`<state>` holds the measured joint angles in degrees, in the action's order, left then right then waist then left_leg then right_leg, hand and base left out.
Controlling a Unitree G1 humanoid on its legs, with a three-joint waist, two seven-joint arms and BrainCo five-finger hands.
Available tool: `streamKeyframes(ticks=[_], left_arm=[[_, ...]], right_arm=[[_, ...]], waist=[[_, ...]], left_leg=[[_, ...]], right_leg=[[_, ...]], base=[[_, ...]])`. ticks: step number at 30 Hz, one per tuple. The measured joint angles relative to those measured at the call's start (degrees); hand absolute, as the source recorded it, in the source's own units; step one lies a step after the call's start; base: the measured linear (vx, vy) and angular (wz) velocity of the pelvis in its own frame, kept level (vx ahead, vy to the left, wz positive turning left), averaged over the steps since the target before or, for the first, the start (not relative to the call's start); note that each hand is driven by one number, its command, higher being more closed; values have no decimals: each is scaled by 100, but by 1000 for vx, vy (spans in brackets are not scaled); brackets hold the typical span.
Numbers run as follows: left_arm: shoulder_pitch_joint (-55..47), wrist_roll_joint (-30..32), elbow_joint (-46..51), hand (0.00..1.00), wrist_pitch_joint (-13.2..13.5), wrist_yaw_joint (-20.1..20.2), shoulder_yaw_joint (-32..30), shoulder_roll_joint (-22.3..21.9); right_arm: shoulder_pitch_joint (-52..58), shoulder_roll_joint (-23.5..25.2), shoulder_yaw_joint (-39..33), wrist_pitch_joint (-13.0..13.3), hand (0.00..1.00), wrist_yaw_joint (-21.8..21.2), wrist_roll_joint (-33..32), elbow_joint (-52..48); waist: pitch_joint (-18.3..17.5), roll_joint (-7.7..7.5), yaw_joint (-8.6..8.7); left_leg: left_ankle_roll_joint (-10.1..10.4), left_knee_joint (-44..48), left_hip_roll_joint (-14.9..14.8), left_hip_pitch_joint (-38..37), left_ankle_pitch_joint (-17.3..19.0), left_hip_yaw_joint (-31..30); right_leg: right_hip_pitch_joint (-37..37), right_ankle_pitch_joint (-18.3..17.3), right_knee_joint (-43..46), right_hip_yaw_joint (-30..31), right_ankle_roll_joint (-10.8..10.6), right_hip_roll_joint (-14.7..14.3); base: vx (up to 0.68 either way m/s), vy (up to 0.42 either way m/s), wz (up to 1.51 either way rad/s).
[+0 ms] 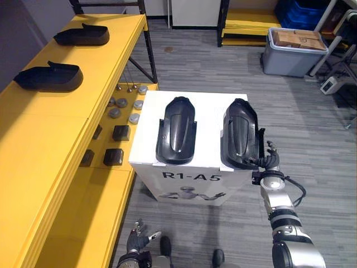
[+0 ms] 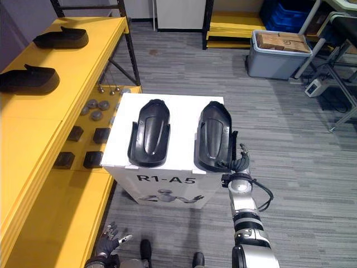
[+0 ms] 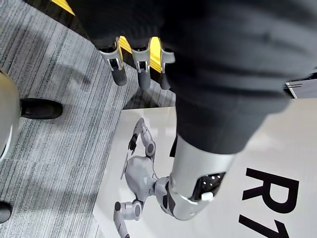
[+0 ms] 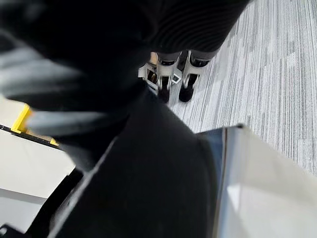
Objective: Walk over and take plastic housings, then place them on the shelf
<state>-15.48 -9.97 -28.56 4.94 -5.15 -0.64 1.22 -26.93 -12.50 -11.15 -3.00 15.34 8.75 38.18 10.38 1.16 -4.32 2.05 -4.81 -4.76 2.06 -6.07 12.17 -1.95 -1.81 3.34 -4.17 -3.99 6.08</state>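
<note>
Along the left, the yellow shelf [image 1: 67,134] is seen carrying two shelved housings [image 1: 49,77]. On the white box [image 1: 209,120] two black plastic housings lie side by side, the left housing [image 1: 176,130] untouched. The right housing [image 1: 240,134] is met at its near right rim by the right hand [image 1: 271,158], fingers straight, not closed. The left hand [image 1: 137,237] hangs low, spread. A light, stiff, smooth shell is judged, best gripped across its rim.

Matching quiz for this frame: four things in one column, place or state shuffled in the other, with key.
1 right hand
2 left hand
3 grey bin
4 left housing

A on the floor, far right
B at the right housing's near edge
C on the white box, no hand touching
D low before the box, fingers straight

Pairs: 1-B, 2-D, 3-A, 4-C
</note>
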Motion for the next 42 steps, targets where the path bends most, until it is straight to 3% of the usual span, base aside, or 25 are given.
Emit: streamKeyframes(ticks=[7,15,23,33,35,42], left_arm=[[16,0,35,0,0,-5,-7,69],[18,2,202,0,0,-1,-12,92],[-8,0,407,0,2,0,-19,103],[10,-13,2188,0,180,-189,-259,-74],[9,-30,2573,0,263,-233,-263,-79],[52,-182,3582,0,465,-424,-247,-126]], right_arm=[[124,-32,-40,126,100,-9,-774,-127],[748,145,-100,308,100,-77,-1146,-905],[1412,199,-291,355,100,58,-1095,-2056],[1570,519,-670,463,100,520,-397,-3501],[1567,622,-664,620,100,566,-359,-3783],[1563,680,-382,702,100,609,-238,-4182]], waist=[[15,-22,36],[16,-30,30],[16,-36,66],[-1,-76,80],[-5,-83,79],[-12,-90,77]], left_leg=[[-22,-10,9,-20,-16,-4],[27,-10,-29,-128,20,-152],[63,-13,-24,-127,43,-190],[39,-10,-24,-116,9,-319],[39,-10,-23,-125,9,-333],[37,-12,-7,-174,4,-381]], right_leg=[[50,0,-66,14,-5,-7],[201,0,-80,22,-4,-47],[175,-24,-72,23,-34,-34],[292,-20,-96,-110,-32,-39],[309,-20,-96,-119,-32,-38],[379,-22,-97,-153,-34,-24]], base=[[22,2,-2],[36,-7,1],[-43,8,1],[21,-2,6],[13,6,5],[-13,7,3]])
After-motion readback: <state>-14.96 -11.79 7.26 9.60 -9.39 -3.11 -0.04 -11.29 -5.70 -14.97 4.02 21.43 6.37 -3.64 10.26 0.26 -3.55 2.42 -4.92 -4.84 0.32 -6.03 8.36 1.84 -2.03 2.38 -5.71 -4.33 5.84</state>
